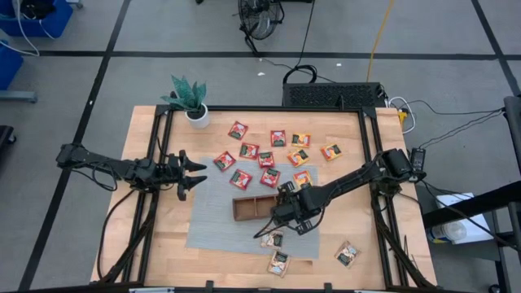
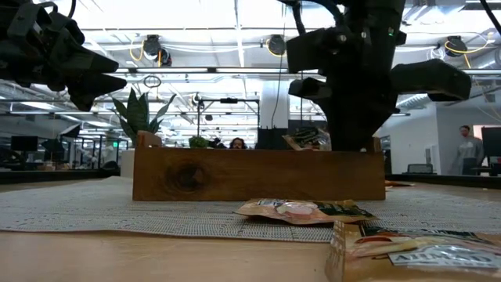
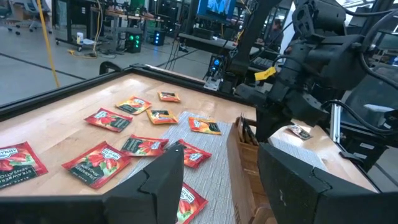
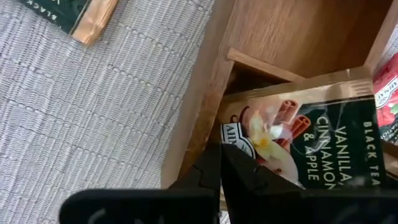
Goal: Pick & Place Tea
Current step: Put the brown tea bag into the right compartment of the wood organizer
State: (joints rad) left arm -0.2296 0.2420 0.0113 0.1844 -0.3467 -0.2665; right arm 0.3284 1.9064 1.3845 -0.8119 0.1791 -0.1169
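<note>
Item: dark green tea sachet, flat foil square, judged light, pliant and slick; best pinched at a corner or edge. It was nipped at its corner by the right gripper, fingers fully closed, directly over the wooden tray. The left gripper waited well apart, fingers spread, holding nothing.

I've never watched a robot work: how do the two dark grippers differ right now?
The left gripper hangs open and empty over the bare wood at the left edge of the grey woven mat; the right gripper is shut on a dark green vanilla-cinnamon tea sachet at the brown wooden tray. Both are dark and two-fingered.
</note>
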